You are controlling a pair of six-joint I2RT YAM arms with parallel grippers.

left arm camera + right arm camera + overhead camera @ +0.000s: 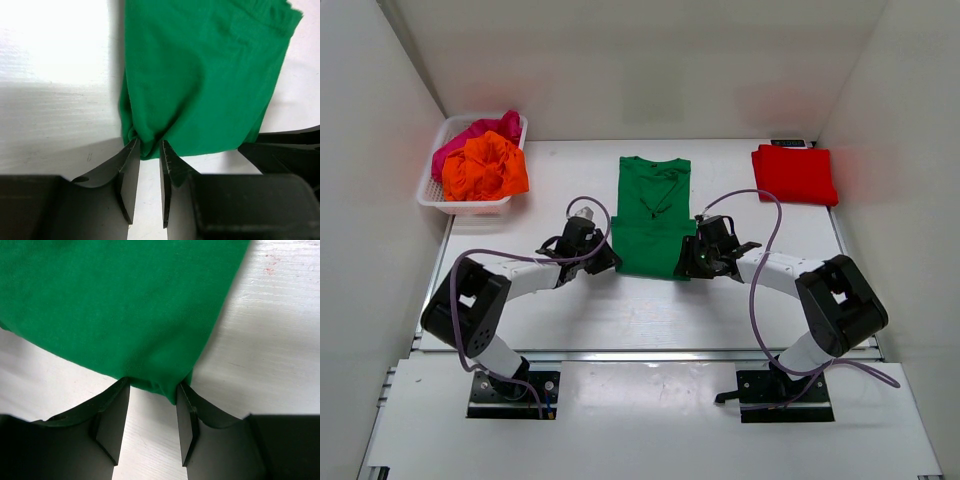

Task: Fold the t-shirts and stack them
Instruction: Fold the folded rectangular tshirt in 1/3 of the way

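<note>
Right, down at the near edge the left arm (470, 300) and the right arm (835, 300) rise from their bases, elbows flared outward, forearms angling in low over the table (620, 310) toward the middle. They mirror each other, wrists dipped close to the surface.

The left gripper (605, 262) sits at the near left corner of the green t-shirt (653, 200). From its wrist camera the fingers (131, 170) stand close together with only a narrow slot between them, and the corner of the cloth lies between the tips, puckering just above them.

The right gripper (692, 262) is on the near right corner. Here the fingers (185, 415) stand wider apart, one on each side of the hem, and the fabric fills the gap at the tips. Whether they are pressing on it or only flanking it, I cannot tell.

The green t-shirt lies flat in the centre of the table, sides folded in to a narrow panel, collar at the far end.

Farther back on the right, a red t-shirt (795, 173) lies folded. In the far left corner, a white basket (435, 200) holds a crumpled orange t-shirt (485, 168) with a pink t-shirt (470, 135) behind it.
</note>
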